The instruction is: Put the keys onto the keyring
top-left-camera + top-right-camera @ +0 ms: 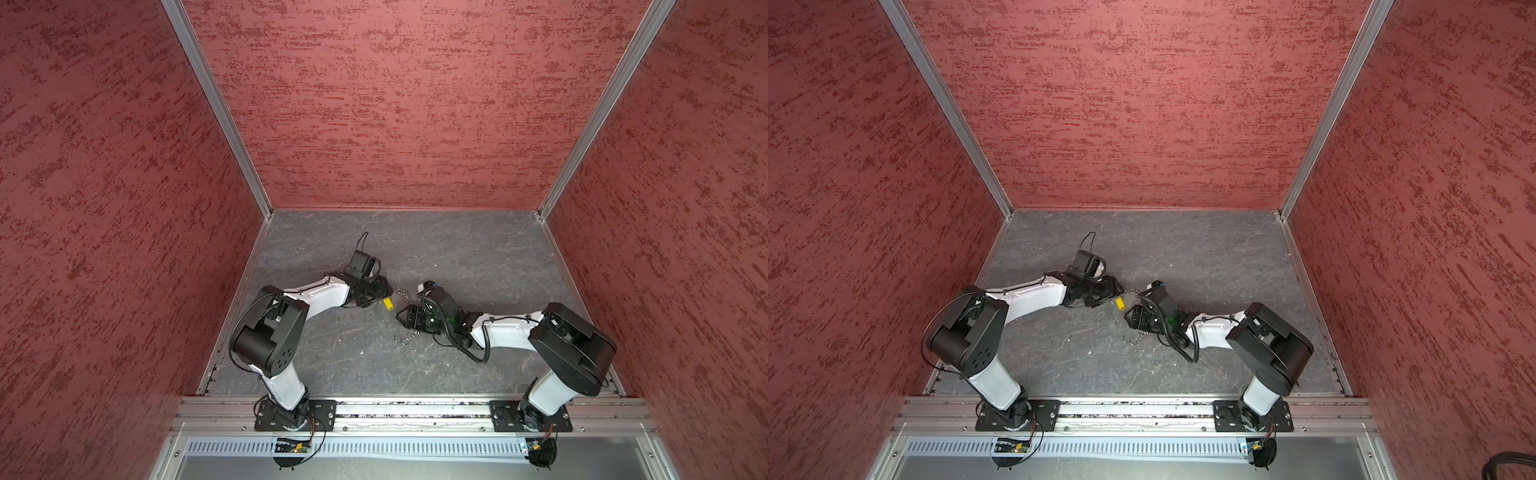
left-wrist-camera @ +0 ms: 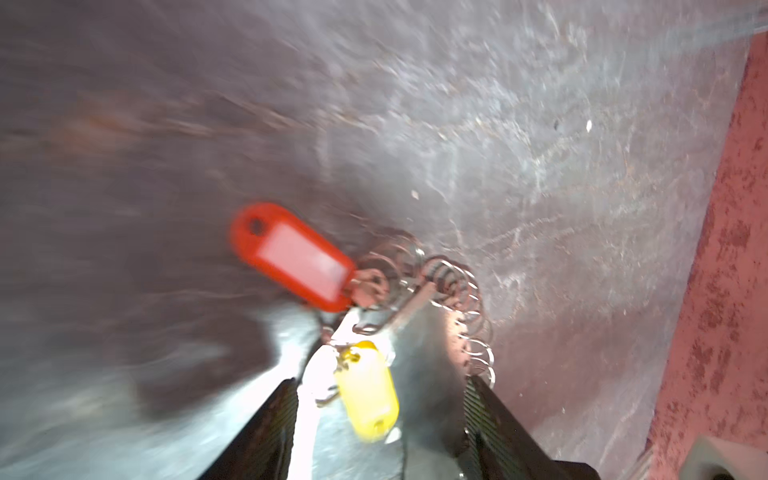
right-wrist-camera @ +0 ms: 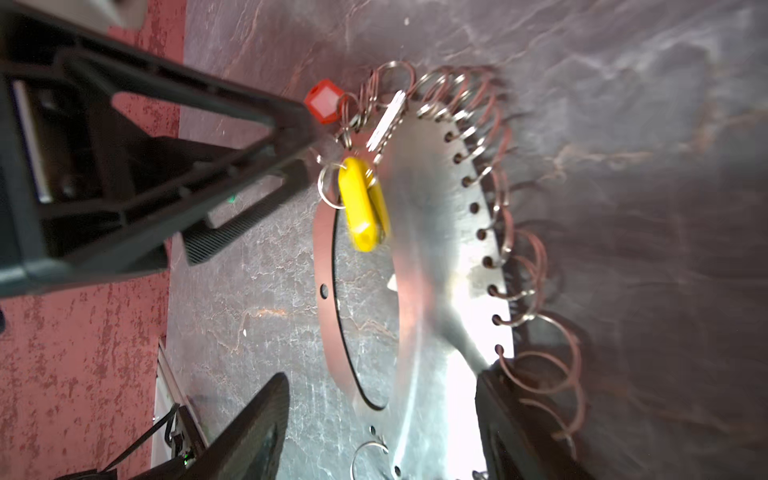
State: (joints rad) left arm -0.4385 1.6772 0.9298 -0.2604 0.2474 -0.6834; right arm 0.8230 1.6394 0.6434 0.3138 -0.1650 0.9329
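mid-table, l end effector (image 2: pixel 380 380) straddles keyring (image 3: pixel 436 216), grip unclear; r end effector (image 3: pixel 382 376) apart, finger (image 3: pixel 498 399) touching it

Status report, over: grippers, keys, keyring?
Left gripper, right gripper open. Yellow key between left fingers, clear of both. Red key, yellow key appear hooked to keyring. Green key not in view.

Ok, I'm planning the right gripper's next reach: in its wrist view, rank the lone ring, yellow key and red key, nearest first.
1. lone ring, between the jaws.
2. yellow key, farther along the plate.
3. red key, beyond the plate's far end.
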